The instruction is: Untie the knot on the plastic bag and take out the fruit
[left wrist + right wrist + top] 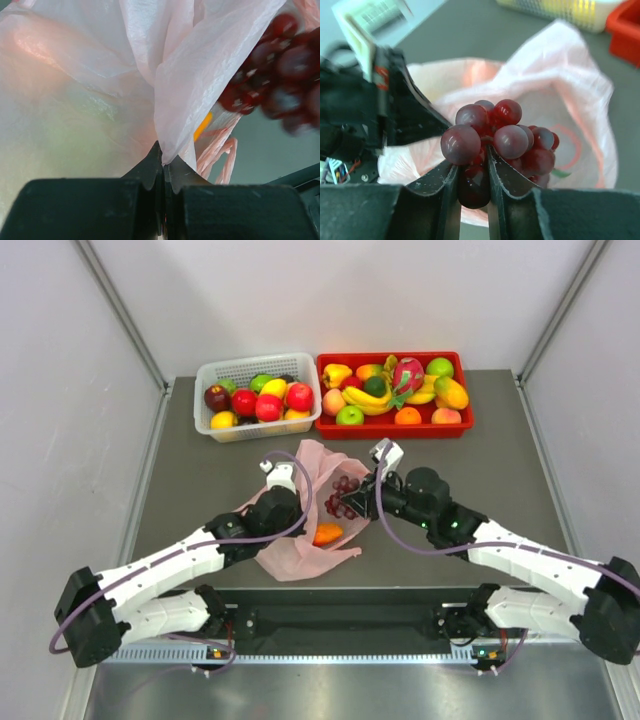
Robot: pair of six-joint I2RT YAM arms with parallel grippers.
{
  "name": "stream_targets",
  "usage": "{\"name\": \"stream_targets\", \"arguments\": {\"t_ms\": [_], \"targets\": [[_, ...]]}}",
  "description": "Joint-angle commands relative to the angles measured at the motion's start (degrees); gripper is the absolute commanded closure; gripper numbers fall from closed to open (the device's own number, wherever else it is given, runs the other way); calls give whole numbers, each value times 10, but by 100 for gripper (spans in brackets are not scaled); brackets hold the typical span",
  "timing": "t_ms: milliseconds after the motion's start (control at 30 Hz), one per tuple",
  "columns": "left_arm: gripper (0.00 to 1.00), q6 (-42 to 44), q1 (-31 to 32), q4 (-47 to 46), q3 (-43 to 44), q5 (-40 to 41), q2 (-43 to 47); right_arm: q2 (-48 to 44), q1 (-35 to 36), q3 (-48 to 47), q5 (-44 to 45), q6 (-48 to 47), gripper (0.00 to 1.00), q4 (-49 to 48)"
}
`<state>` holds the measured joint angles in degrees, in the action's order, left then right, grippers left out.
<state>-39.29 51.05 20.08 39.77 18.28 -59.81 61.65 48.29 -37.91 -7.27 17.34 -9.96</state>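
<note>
Right gripper [472, 185]: jaws a narrow gap apart, clamped on one grape bunch [500, 140] over the open bag. Left gripper [164, 170] is pinched tight on a fold of the one pink plastic bag [200, 75], mid-table. One orange fruit [327, 534] lies against it.

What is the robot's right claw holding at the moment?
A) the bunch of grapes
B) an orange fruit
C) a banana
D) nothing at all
A: in the right wrist view the right gripper is shut on the dark red grape bunch, with the pink plastic bag behind it.
</note>
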Motion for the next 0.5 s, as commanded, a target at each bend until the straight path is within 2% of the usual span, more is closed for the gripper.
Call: {"name": "stream_targets", "arguments": {"t_ms": [0,367,467], "targets": [[100,4,1,-33,27,0,1,-38,-5,-73,15,-42,99,20],[100,15,1,-43,54,18,-21,-112,-4,-168,-107,-53,100,134],[100,15,1,-50,57,15,-29,-125,-6,-192,-101,-57,100,150]]}}
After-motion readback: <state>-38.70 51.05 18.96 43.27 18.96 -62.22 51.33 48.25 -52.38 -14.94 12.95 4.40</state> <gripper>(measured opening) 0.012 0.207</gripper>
